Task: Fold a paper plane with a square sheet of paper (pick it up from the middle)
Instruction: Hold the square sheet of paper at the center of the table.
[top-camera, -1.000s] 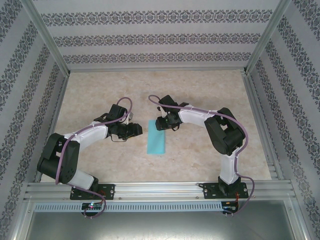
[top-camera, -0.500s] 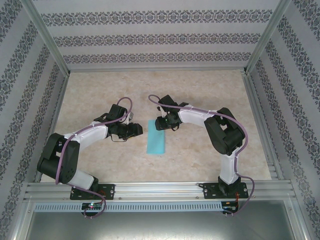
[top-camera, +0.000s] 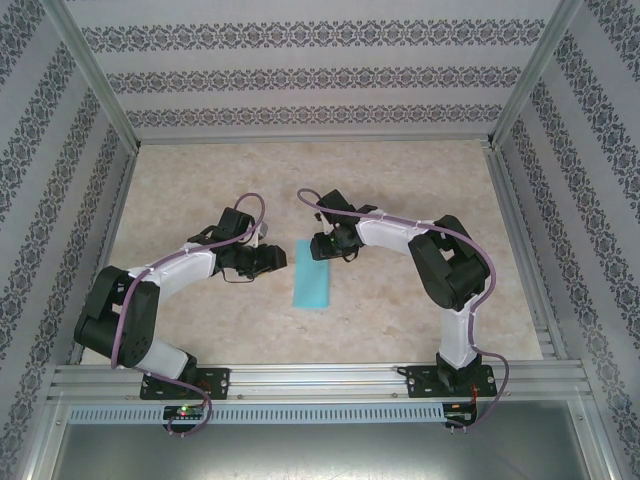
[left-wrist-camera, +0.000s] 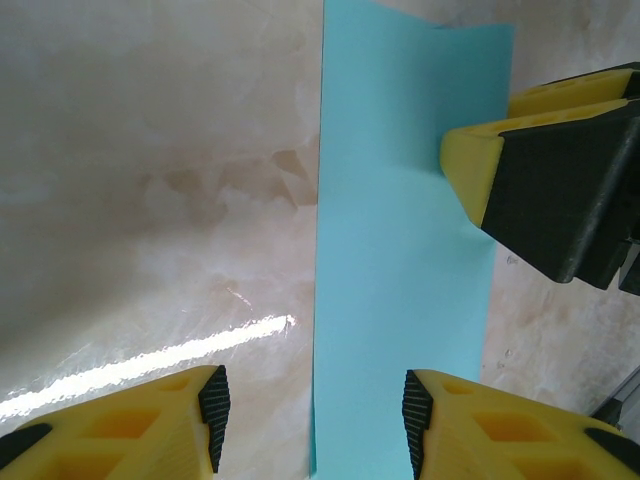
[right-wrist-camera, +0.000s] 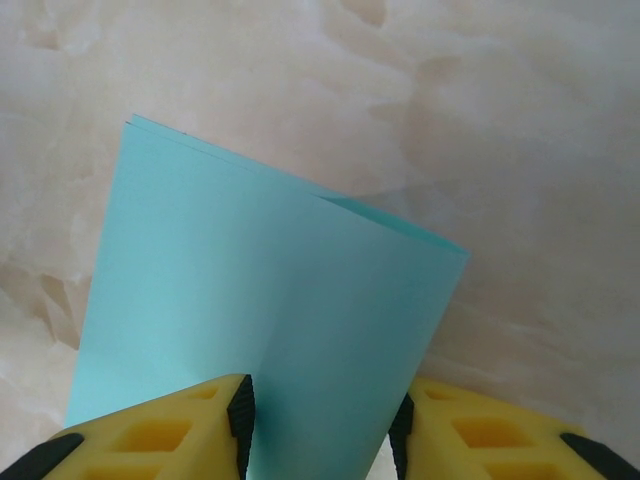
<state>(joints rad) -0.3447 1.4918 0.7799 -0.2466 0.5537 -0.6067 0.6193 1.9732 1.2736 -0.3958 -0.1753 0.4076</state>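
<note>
The square sheet of paper lies on the table folded into a narrow turquoise strip, with no yellow showing. My left gripper is open at the strip's left long edge. In the left wrist view that edge of the paper runs up between my left gripper's fingers, and one right finger rests over the strip's far right corner. My right gripper sits at the far end, open, and its fingers straddle the paper, whose top layer gapes slightly at the far corner.
The marble-patterned tabletop is bounded by aluminium rails and patterned walls. Both arms reach in low over the middle, their wrists close together on either side of the strip.
The near end of the paper strip has drifted slightly to the left. Both arms have barely moved.
</note>
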